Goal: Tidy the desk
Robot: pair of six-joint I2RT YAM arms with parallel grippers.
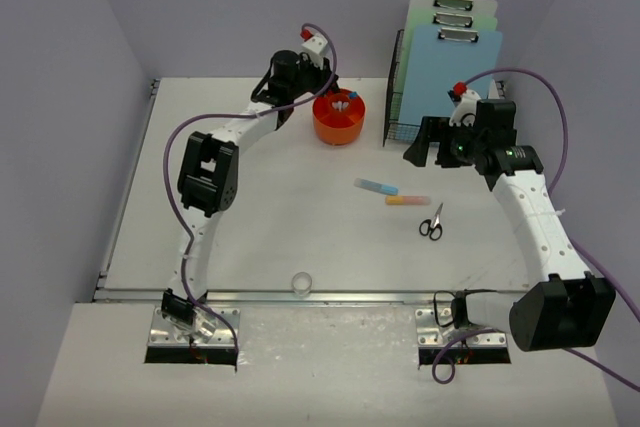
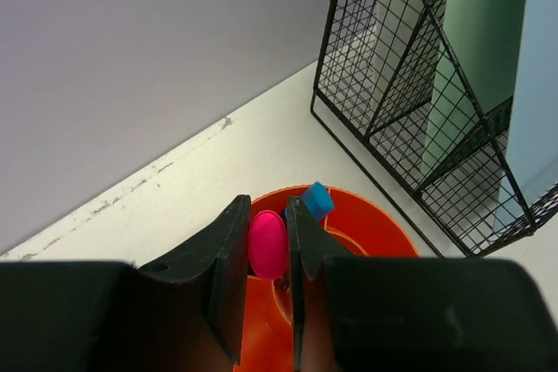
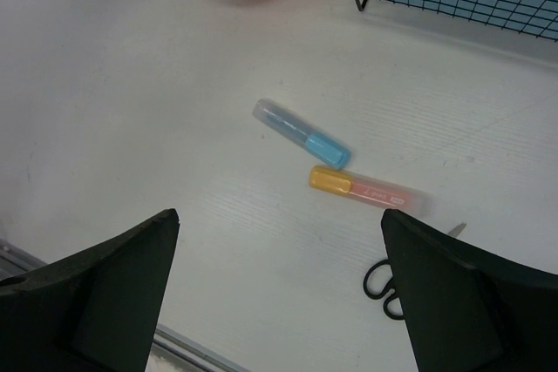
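The white tabletop [image 1: 270, 237] fills the floor of the lavender-walled bay, and an orange tub [image 1: 338, 119] stands on it toward the back, near the middle. The left jaws hang directly above the tub, pinching a smooth pink rounded piece [image 2: 267, 244] between them; what the piece is cannot be told. A small blue block [image 2: 317, 200] shows just past the jaw tips, over the tub's inside; whether it rests in the tub cannot be told. Just right of the tub stands a black wire rack [image 1: 400, 112] holding upright clipboards [image 1: 455, 62], green ones behind a blue one. In front of the tub and to its right, a blue marker [image 3: 302, 134] and an orange marker [image 3: 366, 189] lie flat with their capped ends just beside each other, and black-handled scissors [image 3: 384, 280] lie a little farther from the tub, beyond the orange marker. The right jaws are spread wide and hold nothing, hovering right of the tub, in front of the rack and above the markers. A small clear ring [image 1: 301, 283] sits well in front of the tub, near the tabletop's front rail.
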